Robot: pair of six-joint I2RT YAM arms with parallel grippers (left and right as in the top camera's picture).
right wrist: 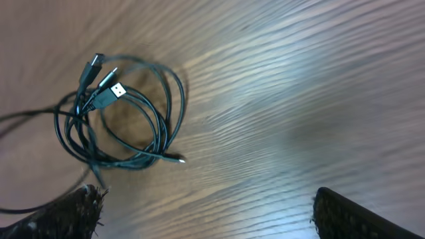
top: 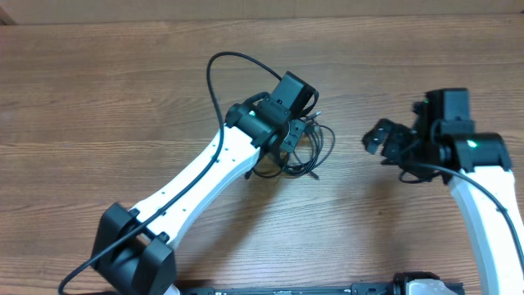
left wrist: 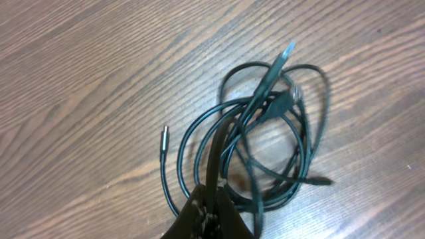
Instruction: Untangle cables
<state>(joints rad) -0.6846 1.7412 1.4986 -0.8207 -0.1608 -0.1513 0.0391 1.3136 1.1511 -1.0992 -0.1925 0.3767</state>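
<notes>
The cables (top: 315, 152) lie in one loose coil near the middle of the counter (top: 123, 74), well away from every edge, with several loops overlapping and plug ends sticking out. A silvery plug (right wrist: 118, 88) rests on top of the coil, and a thin tip (left wrist: 165, 136) pokes out on one side.

The left end effector (left wrist: 211, 199) is raised above the rim of the coil. It is narrow, its fingers drawn together, apparently pinching a strand. The right end effector (right wrist: 209, 202) hangs off to the side nearer the right edge, spread wide and holding nothing.

The untangling looks barely begun: one cord is gripped and none is separated yet. The next move probably calls for the right arm to come in and pin or grasp a different loop. The left can then draw its strand out without dragging the whole coil along.
</notes>
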